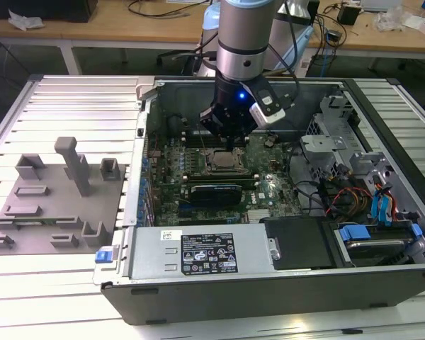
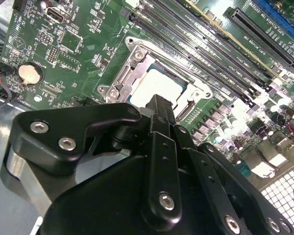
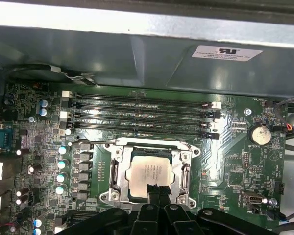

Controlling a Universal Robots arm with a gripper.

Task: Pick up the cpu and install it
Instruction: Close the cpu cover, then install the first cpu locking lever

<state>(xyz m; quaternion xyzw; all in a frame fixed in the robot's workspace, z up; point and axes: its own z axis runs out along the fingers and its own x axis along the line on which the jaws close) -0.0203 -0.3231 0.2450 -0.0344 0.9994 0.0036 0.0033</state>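
cpu (image 3: 149, 171) lies flat in its socket on the green motherboard (image 3: 235, 161), and my claw (image 3: 156, 188) hangs right over it. The open computer case (image 1: 269, 297) takes the middle and the exterior view's right of the ribbed counter (image 1: 78, 99). A grey plastic fixture (image 1: 49, 212) lies on the exterior view's left. Inside the case, the motherboard sits in the upper middle of the exterior view. The row of memory slots (image 3: 137, 112) runs just beside the metal socket frame (image 3: 183, 171), which rings the cpu on all sides. Its silver top faces up in both wrist views. My claw is clenched, grasping nothing, its tip over one edge of the chip; I cannot tell whether it touches. A coin battery (image 3: 259, 134) sits well apart from the socket.
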